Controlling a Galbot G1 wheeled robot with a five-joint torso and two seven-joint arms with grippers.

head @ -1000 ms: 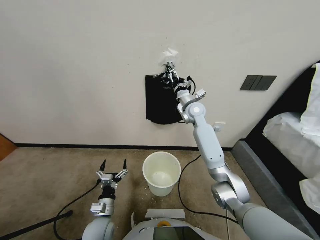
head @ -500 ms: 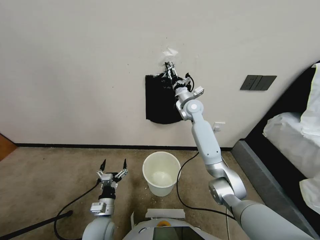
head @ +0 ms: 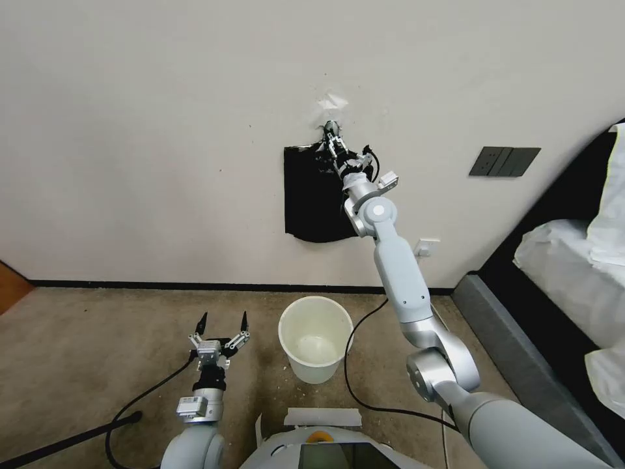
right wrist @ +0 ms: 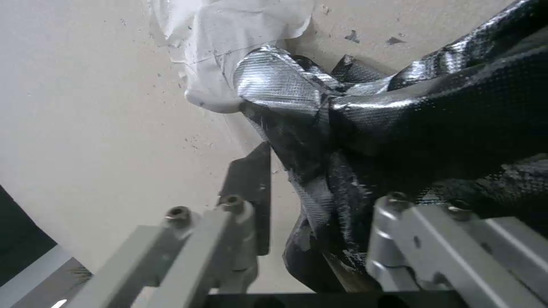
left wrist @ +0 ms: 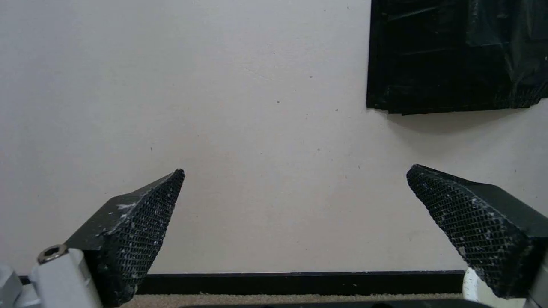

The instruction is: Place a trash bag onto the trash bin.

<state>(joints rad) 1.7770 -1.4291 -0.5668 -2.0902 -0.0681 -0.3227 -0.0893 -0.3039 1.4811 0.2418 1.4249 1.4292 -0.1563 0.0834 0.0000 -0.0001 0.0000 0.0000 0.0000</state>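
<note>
The cream-white trash bin (head: 314, 372) stands upright on the carpet near the wall, with nothing inside. Above it a flat bundle of black bags (head: 311, 195) hangs from a hook on the wall. My right gripper (head: 333, 139) is raised to the top of that bundle, just under the hook. In the right wrist view its fingers (right wrist: 251, 201) are closing on a crinkled, glossy fold of the trash bag (right wrist: 348, 137) beside torn white tape (right wrist: 228, 47). My left gripper (head: 222, 319) hovers low to the left of the bin, open, holding nothing and pointing at the wall.
A black cable (head: 355, 391) loops on the carpet to the right of the bin. A bed (head: 573, 273) with white bedding and a dark frame fills the right side. A dark switch plate (head: 504, 161) is on the wall. A black rod (head: 65, 443) lies at the lower left.
My right arm has swung a little to the left and its gripper is still at the top of the bags. The left arm and the bin have not moved.
</note>
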